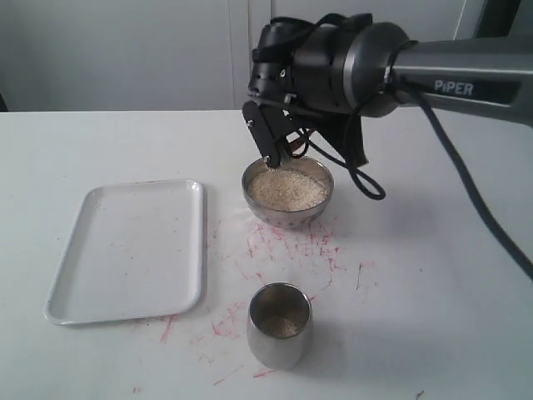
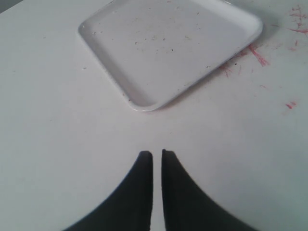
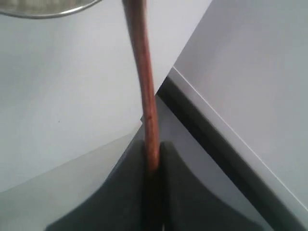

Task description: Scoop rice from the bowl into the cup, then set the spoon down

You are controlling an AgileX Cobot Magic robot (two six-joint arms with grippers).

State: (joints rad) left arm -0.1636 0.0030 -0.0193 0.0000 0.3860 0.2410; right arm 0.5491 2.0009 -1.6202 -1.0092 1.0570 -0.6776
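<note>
Item 1. Right end effector [image 3: 153,159]: dark jaws clamped on the spoon [image 3: 144,72]. The slim reddish-brown handle runs straight out from between the tips. The exterior view shows this end effector [image 1: 275,157] tilted down, tips just over the bowl's far rim. The spoon's oval end is hidden behind the jaws, so contact with the grains cannot be told.

Item 2. Bowl [image 1: 287,218]: round shiny steel, directly beneath the right end effector. An arc of its rim [image 3: 48,12] shows just beyond the spoon handle.

Item 3. Rice [image 1: 287,189]: pale beige heap filling the bowl nearly to the rim, just under the jaw tips.

Item 4. Red marks [image 1: 291,242]: scattered scratches on the white tabletop [image 1: 416,292], beginning at the bowl's foot on the side away from the right end effector.

Item 5. Cup [image 1: 279,342]: steel tumbler, upright, well apart from the right end effector, past the bowl and among the red marks. A low layer of grains lies at its bottom.

Item 6. Left end effector [image 2: 157,154]: jaws drawn together with only a thin slit between them, nothing held, hanging over bare tabletop.

Item 7. Tray [image 2: 168,43]: white, rectangular, rounded corners, lying flat ahead of the left end effector's tips, speckled with small dark bits. In the exterior view the tray [image 1: 133,250] sits well to the side of the right end effector, apart from the bowl.
</note>
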